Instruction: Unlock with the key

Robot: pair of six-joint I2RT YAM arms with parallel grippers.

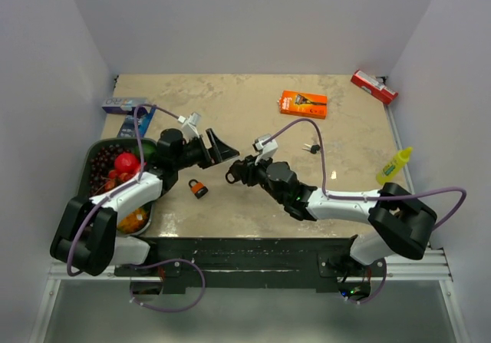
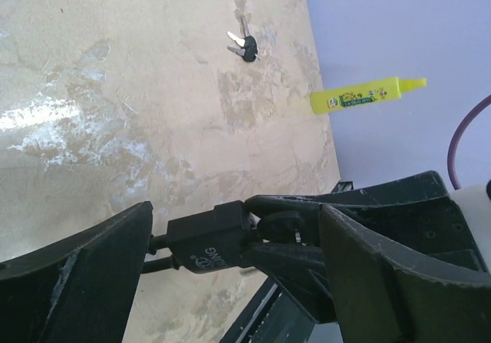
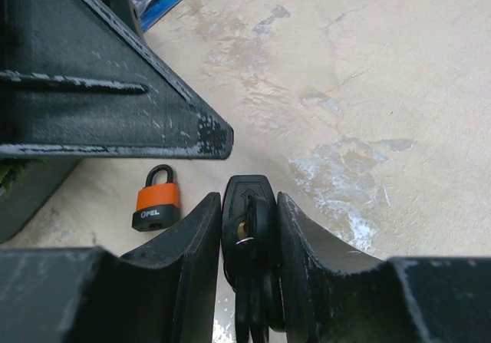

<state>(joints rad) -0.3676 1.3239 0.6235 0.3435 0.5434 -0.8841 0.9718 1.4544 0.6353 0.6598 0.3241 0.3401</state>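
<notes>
My right gripper (image 3: 249, 205) is shut on a black padlock (image 3: 247, 197) held above the table, with a black-headed key (image 3: 257, 224) in its keyhole and spare keys hanging below. In the left wrist view the padlock (image 2: 207, 239) lies crosswise, its shackle rods toward one finger and the key head (image 2: 280, 224) between the right fingers. My left gripper (image 2: 234, 212) is open, its fingers (image 2: 77, 281) short of the padlock without touching it. From above, the left gripper (image 1: 219, 150) and right gripper (image 1: 232, 174) meet mid-table.
An orange padlock (image 1: 198, 188) lies on the table below the grippers. Loose keys (image 1: 311, 147), an orange box (image 1: 303, 103), a red box (image 1: 374, 87) and a yellow bottle (image 1: 393, 166) sit to the right. A fruit bowl (image 1: 96, 155) and blue box (image 1: 126, 105) are at left.
</notes>
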